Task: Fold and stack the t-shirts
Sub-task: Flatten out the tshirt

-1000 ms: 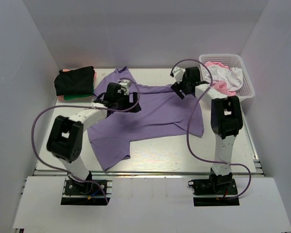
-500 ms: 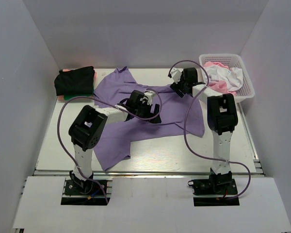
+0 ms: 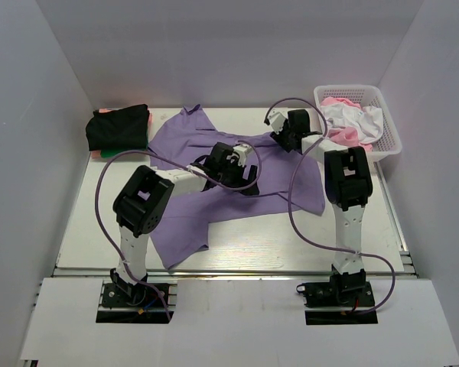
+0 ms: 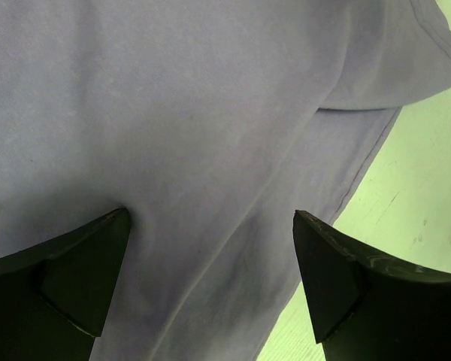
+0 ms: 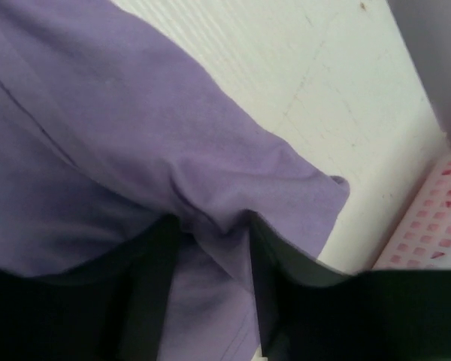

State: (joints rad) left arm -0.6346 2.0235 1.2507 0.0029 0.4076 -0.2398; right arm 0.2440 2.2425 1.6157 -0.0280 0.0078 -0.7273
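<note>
Beside the white plastic lattice basket (image 3: 391, 150), my right gripper (image 5: 210, 241) pinches the limp lavender cloth t-shirt (image 3: 271, 180); left gripper (image 4: 210, 226) gapes; I'd take its hem.

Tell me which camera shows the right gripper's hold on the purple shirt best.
The right wrist view: the right gripper close up, a ridge of the purple shirt bunched between its fingers. The top view shows it small at the shirt's far edge, pinch hidden. The left wrist view misses it.

Robot lab cell, plain grey walls (image 3: 229, 46), arm bases (image 3: 134, 294) bolted to table (image 3: 88, 222)
</note>
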